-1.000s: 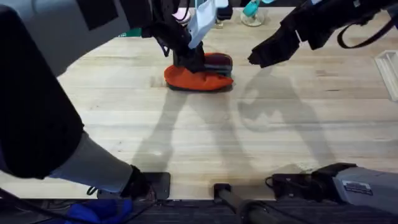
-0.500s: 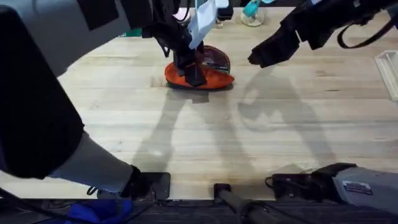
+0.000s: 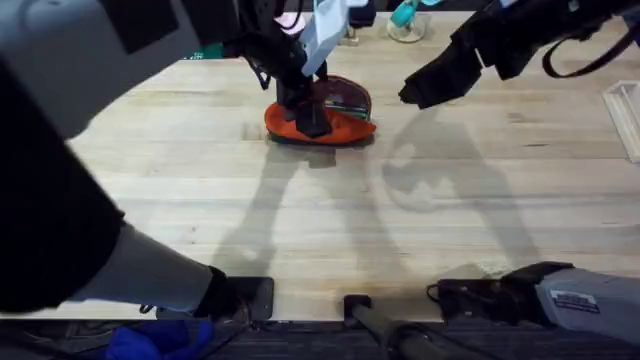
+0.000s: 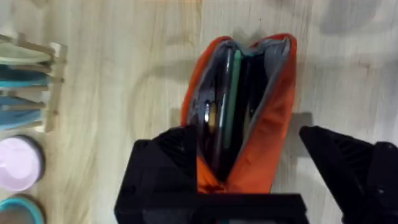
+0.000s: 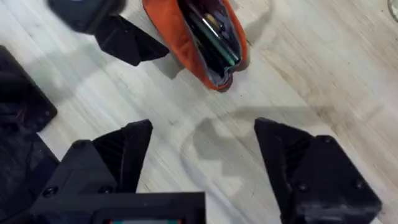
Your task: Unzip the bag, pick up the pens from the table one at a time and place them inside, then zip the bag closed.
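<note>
The orange bag [image 3: 335, 120] lies at the far middle of the table [image 3: 320, 220] with its zipper mouth gaping. In the left wrist view the bag [image 4: 273, 124] holds a green pen [image 4: 234, 99] and dark pens side by side; the right wrist view also looks into the bag [image 5: 180, 43] at the pens [image 5: 214, 34]. My left gripper [image 3: 308, 112] hangs over the bag's left end, open, its fingers [image 4: 165, 171] astride that end and holding nothing. My right gripper [image 3: 432, 82] hovers to the bag's right, open and empty, with its fingers [image 5: 118, 158] wide apart.
A wooden rack with teal pieces [image 4: 28, 81] and a pink round lid [image 4: 18, 165] stand beyond the bag. A teal object [image 3: 405, 14] sits at the far edge and a white object [image 3: 625, 110] at the right edge. Bare planks stretch toward me.
The bag's mouth has spread open and now faces up, showing the pens inside. My left gripper has opened over the bag's left end. The right arm has stayed put.
</note>
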Action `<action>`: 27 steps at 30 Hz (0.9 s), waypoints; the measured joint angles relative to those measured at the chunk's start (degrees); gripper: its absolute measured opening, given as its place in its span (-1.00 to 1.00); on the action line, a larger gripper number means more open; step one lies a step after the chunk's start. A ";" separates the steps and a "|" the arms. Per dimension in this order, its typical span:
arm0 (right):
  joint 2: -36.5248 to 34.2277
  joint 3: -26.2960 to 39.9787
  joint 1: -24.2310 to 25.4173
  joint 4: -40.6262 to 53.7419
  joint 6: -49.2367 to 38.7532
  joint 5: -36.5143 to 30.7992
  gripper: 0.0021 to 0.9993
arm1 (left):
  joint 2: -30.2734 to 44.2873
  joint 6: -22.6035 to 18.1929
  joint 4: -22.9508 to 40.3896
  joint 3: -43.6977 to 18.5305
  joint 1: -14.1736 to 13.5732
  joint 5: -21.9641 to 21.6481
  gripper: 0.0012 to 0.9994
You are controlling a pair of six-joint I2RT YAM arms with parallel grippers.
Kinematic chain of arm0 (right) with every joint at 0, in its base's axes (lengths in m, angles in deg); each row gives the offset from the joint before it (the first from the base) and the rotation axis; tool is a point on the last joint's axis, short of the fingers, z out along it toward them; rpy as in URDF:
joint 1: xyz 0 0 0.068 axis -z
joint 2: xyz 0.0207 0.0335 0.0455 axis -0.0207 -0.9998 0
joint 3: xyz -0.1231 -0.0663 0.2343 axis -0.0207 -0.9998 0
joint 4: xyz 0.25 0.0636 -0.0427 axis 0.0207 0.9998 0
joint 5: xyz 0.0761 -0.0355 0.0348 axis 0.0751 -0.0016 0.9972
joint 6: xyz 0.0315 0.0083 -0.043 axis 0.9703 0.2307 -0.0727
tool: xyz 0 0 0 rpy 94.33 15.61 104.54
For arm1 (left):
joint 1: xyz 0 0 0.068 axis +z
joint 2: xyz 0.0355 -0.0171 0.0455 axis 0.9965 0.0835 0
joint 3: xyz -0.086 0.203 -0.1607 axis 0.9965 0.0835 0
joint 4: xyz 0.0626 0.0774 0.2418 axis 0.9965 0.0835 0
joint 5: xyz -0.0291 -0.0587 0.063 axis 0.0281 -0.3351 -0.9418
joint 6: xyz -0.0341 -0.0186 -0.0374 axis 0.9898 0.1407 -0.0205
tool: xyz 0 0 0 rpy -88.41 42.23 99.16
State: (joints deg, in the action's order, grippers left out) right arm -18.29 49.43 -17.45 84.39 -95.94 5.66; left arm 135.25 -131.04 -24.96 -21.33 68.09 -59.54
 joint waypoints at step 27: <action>-0.02 0.00 -0.01 0.01 0.00 0.01 0.99 | -14.13 5.37 -4.78 0.00 3.07 0.71 0.99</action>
State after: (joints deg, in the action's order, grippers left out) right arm -18.31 49.43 -17.46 84.40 -95.94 5.67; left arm 121.12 -125.67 -29.73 -21.33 71.16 -58.83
